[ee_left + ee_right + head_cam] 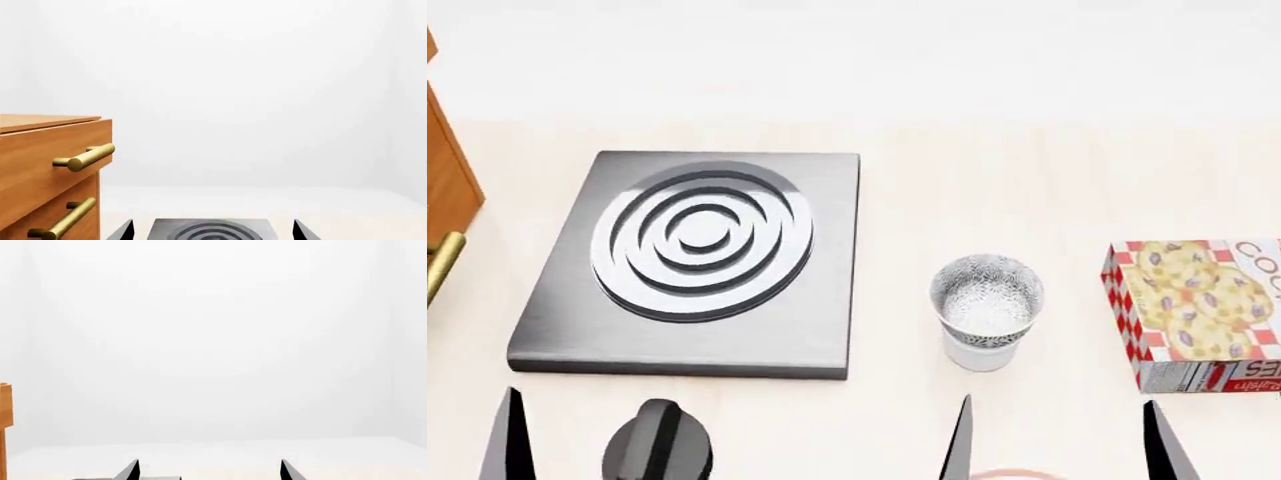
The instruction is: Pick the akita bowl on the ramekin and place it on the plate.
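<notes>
The akita bowl (988, 292), speckled black and white, sits nested on top of the white ramekin (978, 352) in the head view, right of the stove plate. Only a thin reddish arc of the plate (1009, 473) shows at the bottom edge. My right gripper (1058, 445) is open and empty, its fingers (961, 445) pointing up from the bottom edge just in front of the bowl, apart from it. In the right wrist view the right gripper (208, 471) faces blank wall. My left gripper (213, 232) is open, facing the stove plate; one finger (510, 440) shows at the head view's lower left.
A grey stove plate (561, 320) with concentric rings lies at left, a black knob (657, 440) in front of it. A cookie box (1201, 315) lies right of the bowl. A wooden cabinet (47, 170) with brass handles (83, 159) stands at far left.
</notes>
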